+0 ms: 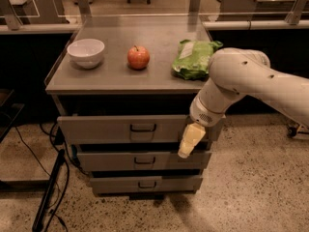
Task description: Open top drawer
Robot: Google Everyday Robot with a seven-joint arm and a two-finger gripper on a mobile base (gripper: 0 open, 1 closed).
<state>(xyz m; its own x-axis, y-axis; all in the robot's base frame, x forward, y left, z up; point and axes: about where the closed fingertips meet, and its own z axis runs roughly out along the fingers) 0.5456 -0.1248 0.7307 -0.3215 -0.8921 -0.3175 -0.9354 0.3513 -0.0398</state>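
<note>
Under the grey cabinet top, at 6 o'clock from the apple, sits the top drawer, the widest and tallest of three stacked grey fronts. It looks like sheet metal: stiff, hard and smooth, with nothing that would give or break under a firm pull. My guess is that it carries some weight and runs on slides, so it should come out straight rather than swing, and a crooked tug from one end could make it bind. The flat front offers a top edge to pinch. The sensible place to take hold is the dark wire handle at the middle of the front, a thin loop that could be hooked from below or pinched across its bar. Being thin and smooth, it may slip out of a loose grip.

At 4 o'clock from that handle, well to its side, hangs the gripper, pale yellow and pointing down and slightly toward 7 o'clock. It lies over the lower right end of the top drawer's front, its tip reaching the gap above the middle drawer. It is spread, but whether it touches the metal cannot be told from this angle. It holds nothing visible. The white arm comes in from 3 o'clock, passing in front of the green bag.
</note>
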